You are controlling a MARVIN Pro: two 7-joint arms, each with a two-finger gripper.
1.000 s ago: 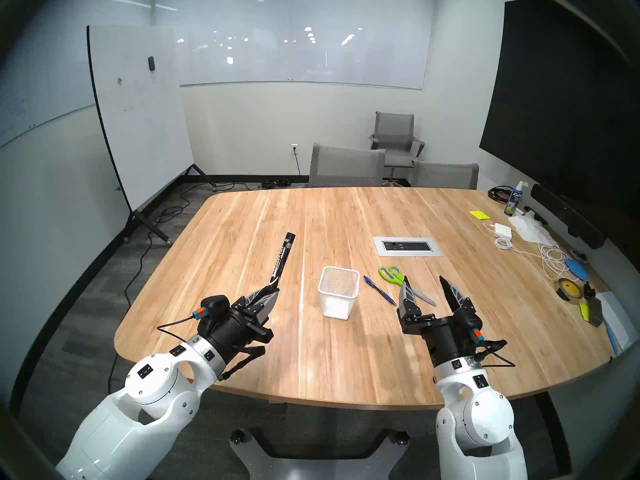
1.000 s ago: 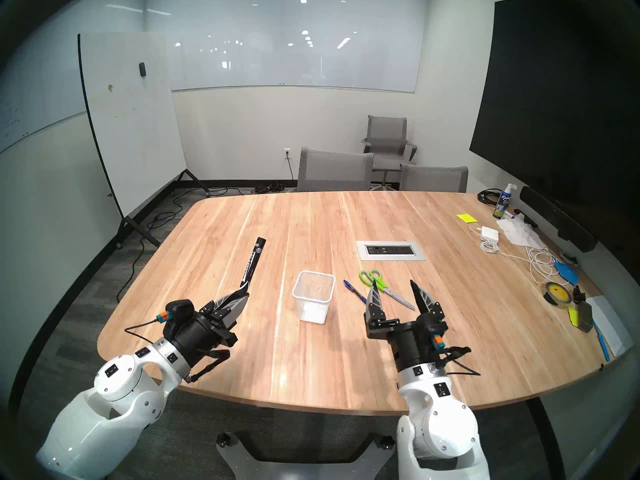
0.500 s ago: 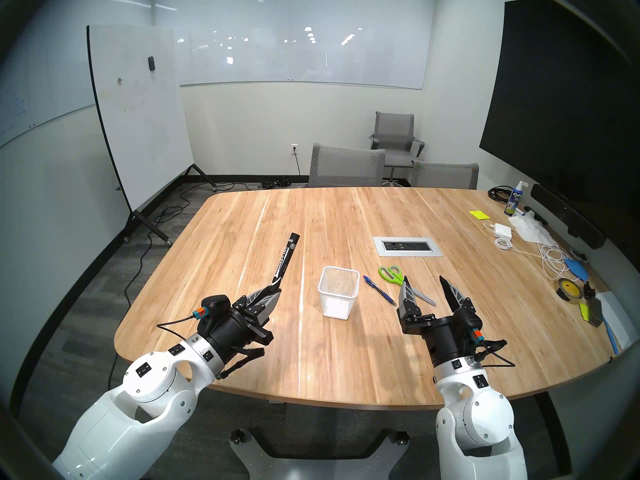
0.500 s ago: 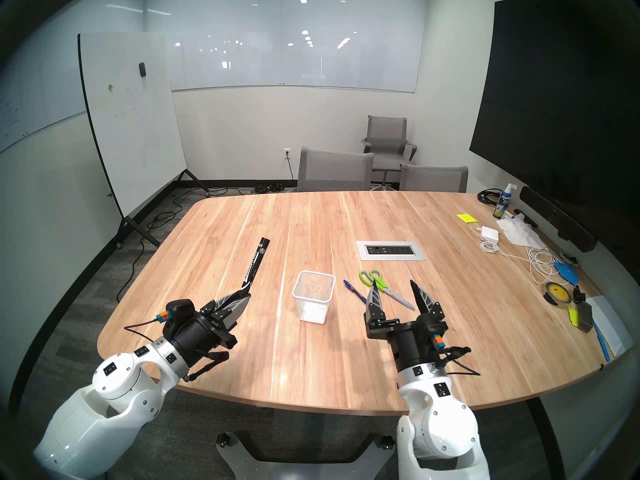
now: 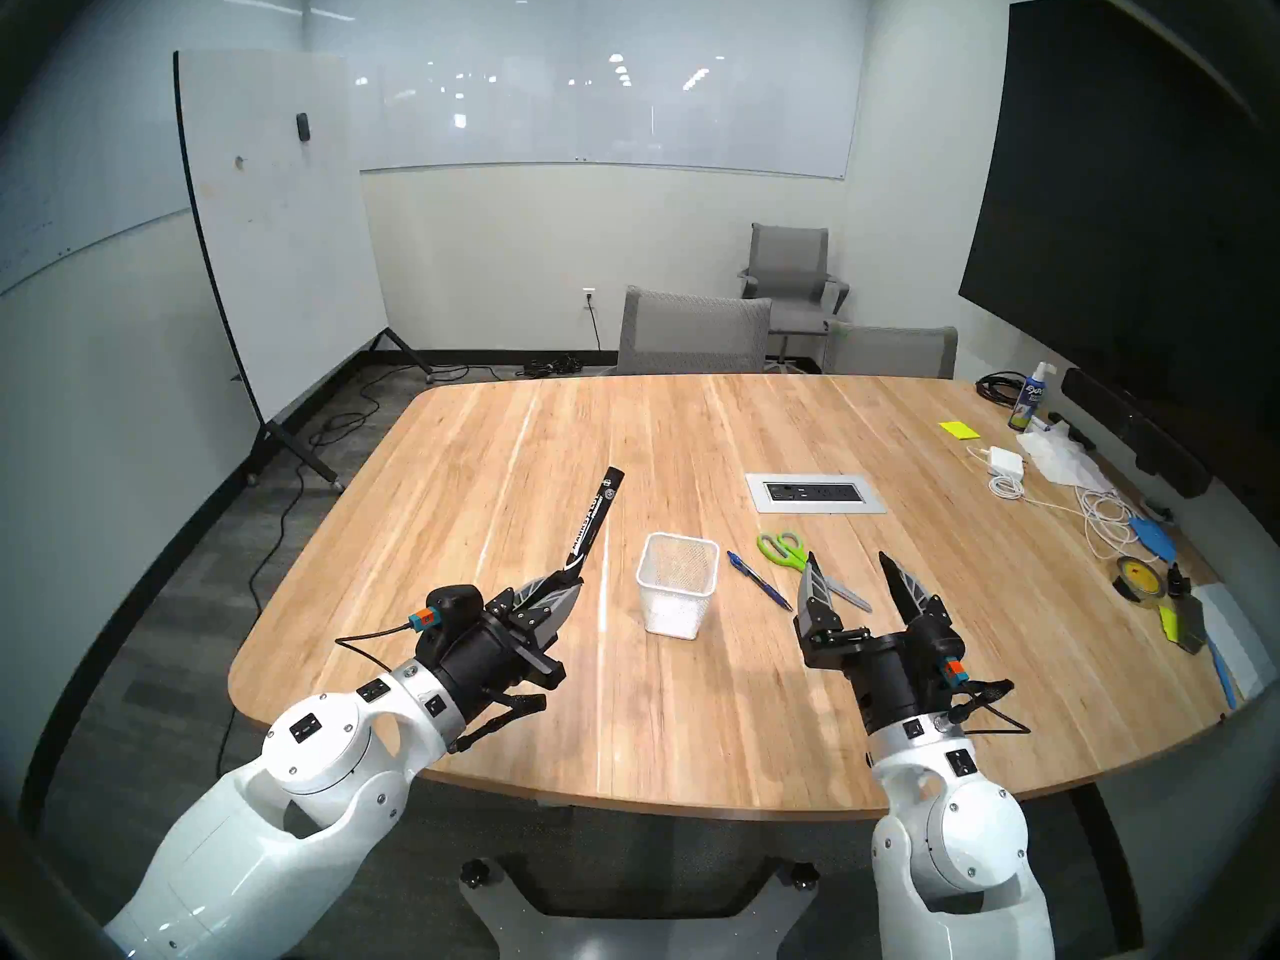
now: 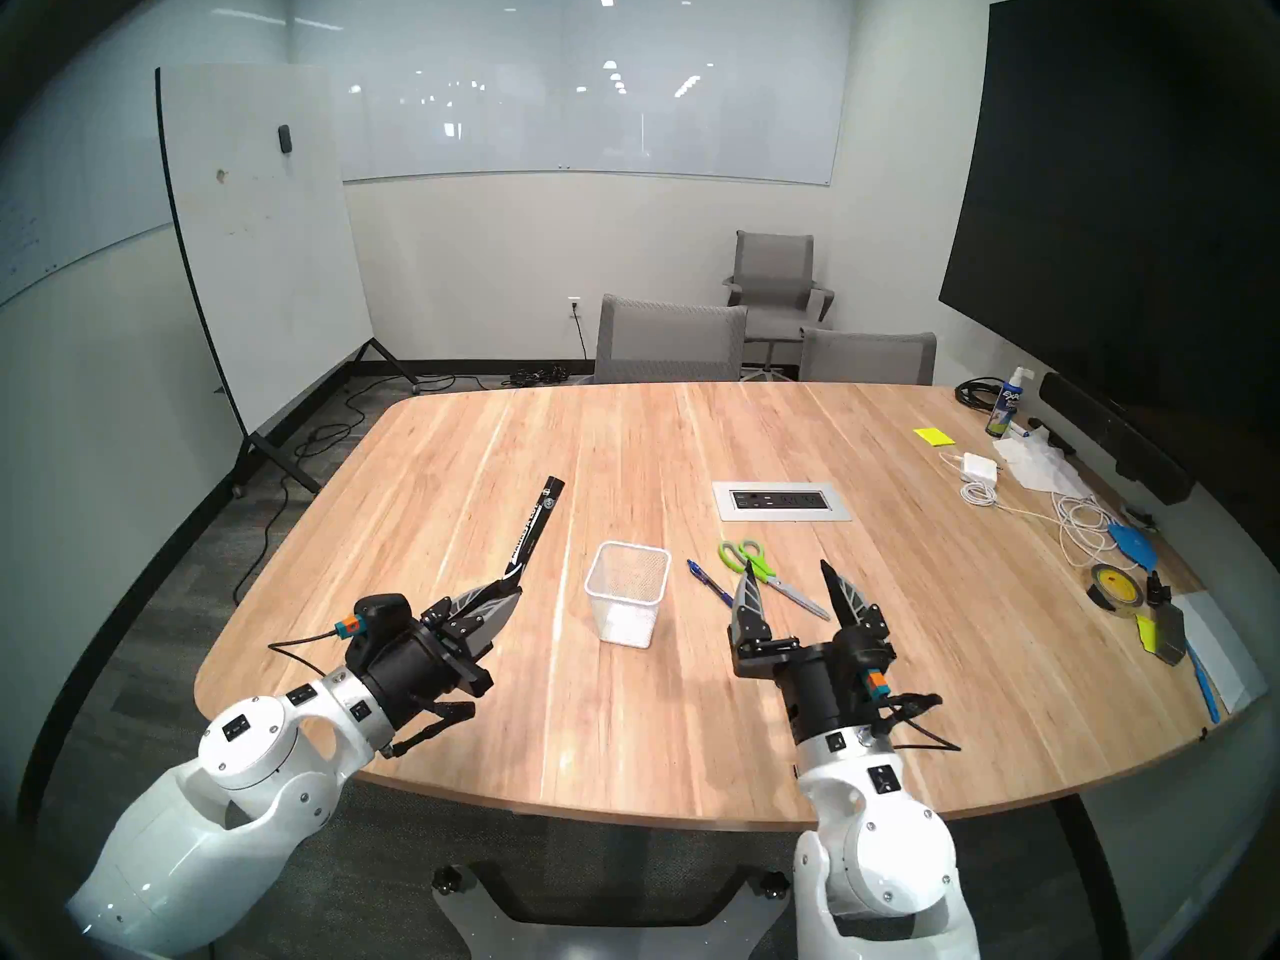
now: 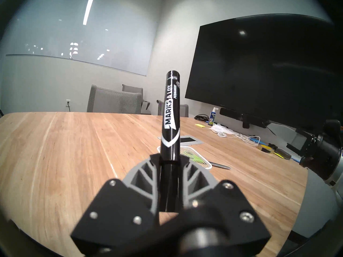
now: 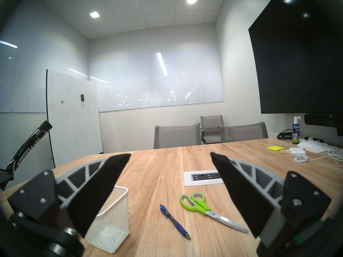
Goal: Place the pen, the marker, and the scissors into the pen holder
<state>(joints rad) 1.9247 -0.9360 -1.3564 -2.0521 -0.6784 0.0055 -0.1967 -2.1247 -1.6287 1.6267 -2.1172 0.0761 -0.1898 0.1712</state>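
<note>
My left gripper (image 5: pixel 569 584) is shut on the cap end of the black marker (image 5: pixel 594 519), which points up and away, left of the white mesh pen holder (image 5: pixel 675 584). In the left wrist view the marker (image 7: pixel 170 117) stands between the fingers, with the holder's rim (image 7: pixel 200 159) behind it. The blue pen (image 5: pixel 758 580) and the green-handled scissors (image 5: pixel 786 548) lie right of the holder. My right gripper (image 5: pixel 848 569) is open and empty, above the scissors' blades. The right wrist view shows the holder (image 8: pixel 111 223), pen (image 8: pixel 175 222) and scissors (image 8: pixel 200 204).
A grey power outlet plate (image 5: pixel 814 493) is set in the wooden table (image 5: pixel 485 453) behind the scissors. Cables, a charger (image 5: pixel 1004 461), a tape roll (image 5: pixel 1139 577), a spray bottle (image 5: pixel 1030 397) and papers crowd the right edge. Chairs stand at the far side.
My left gripper has moved right toward the pen holder with the marker, which now leans more to the right. The right arm has not moved.
</note>
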